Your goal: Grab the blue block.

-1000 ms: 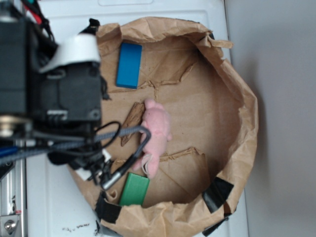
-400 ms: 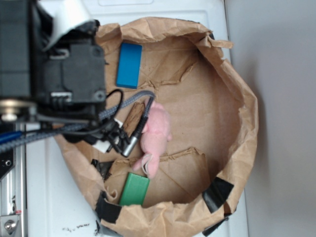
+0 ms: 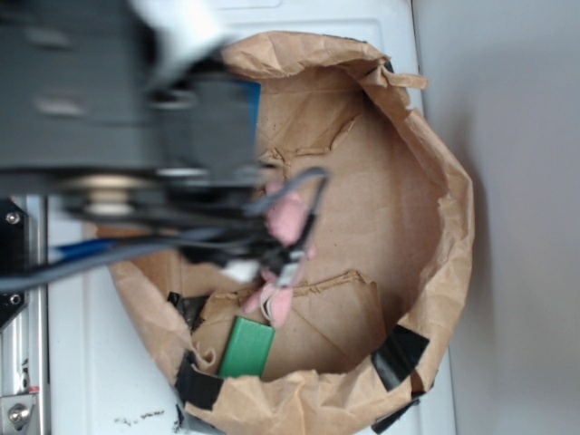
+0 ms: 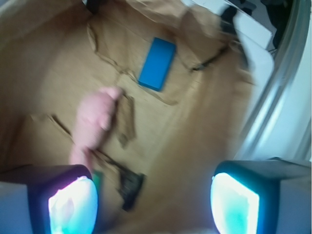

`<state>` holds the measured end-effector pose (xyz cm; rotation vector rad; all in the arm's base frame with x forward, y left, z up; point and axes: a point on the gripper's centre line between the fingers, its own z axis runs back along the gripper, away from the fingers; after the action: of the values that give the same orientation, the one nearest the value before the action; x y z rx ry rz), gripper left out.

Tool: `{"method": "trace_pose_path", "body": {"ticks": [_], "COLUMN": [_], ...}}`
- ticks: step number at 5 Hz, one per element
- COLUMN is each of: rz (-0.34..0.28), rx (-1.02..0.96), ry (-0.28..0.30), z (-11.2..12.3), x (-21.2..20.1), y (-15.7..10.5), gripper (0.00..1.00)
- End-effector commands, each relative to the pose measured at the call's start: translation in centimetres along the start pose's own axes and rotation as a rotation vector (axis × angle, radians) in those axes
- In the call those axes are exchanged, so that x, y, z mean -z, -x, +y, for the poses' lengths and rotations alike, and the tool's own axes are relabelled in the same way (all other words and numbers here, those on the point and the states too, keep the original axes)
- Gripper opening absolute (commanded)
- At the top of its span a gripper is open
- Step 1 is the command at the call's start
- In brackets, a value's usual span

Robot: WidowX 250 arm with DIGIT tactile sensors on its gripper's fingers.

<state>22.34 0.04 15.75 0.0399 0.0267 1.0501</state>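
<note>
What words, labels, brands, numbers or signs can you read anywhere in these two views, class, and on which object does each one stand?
None can be read in either view.
The blue block: plain, no marking.
The green block: plain, no marking.
The paper bag: plain brown, no print.
The robot arm: too blurred to show any label.

No readable text, labels, brands or numbers in either view; frames blurred.
</note>
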Motion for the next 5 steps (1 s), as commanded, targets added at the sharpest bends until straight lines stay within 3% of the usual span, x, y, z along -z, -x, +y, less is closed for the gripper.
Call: {"method": "trace_pose_path", "body": {"ticks": [1, 2, 3, 4, 5], "rz": [-0.070, -0.089, -0.110, -0.146, -0.146], "rx": [-0.157, -0.255, -0.286, -0.272, -0.272], "ry": [0.049, 0.085, 0.056, 0.096, 0.096], "z": [-1.6, -0.1, 4.9, 6.6, 6.6], "x": [1.8, 3.6, 5.3, 5.8, 5.8], "y": [-2.4, -3.7, -4.5, -5.5, -5.5], "gripper": [1.00, 1.00, 1.00, 1.00, 1.00]}}
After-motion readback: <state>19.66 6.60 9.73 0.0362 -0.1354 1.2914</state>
